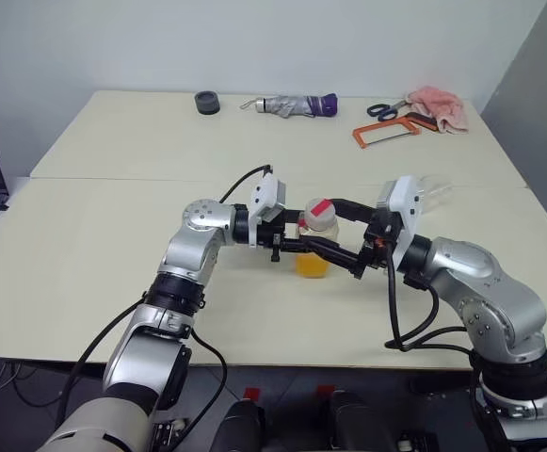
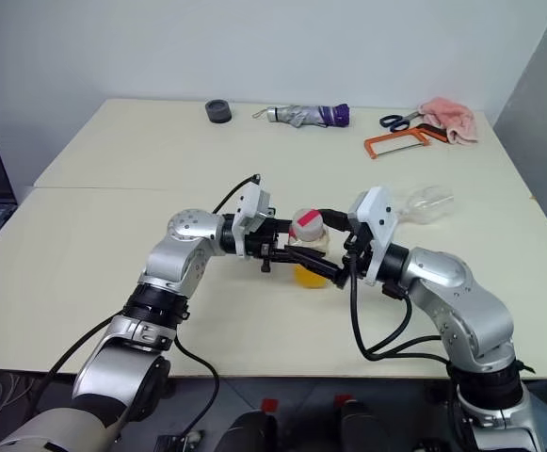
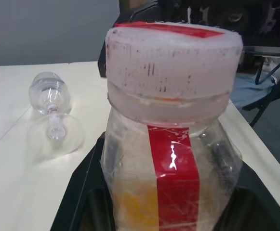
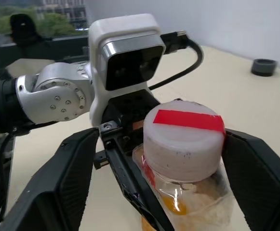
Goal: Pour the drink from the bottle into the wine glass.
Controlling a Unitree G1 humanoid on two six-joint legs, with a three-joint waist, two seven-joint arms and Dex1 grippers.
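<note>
The left gripper (image 1: 303, 247) pinches the bottle (image 1: 315, 240) around its body, holding it upright just above the near table (image 1: 85, 273). The right gripper (image 4: 149, 159) has its jaws spread wide on either side of the pale cap (image 4: 182, 137), apparently clear of it, though the right finger's gap is hard to judge. The drink (image 1: 313, 265) fills the bottle's lower part. The wine glass (image 3: 53, 108) lies on its side beyond the right arm. Farther back lie a folded umbrella (image 1: 297, 104), a hacksaw (image 1: 386, 133), scissors (image 1: 382, 110), a pink cloth (image 1: 439, 106) and a dark ring (image 1: 207, 102).
</note>
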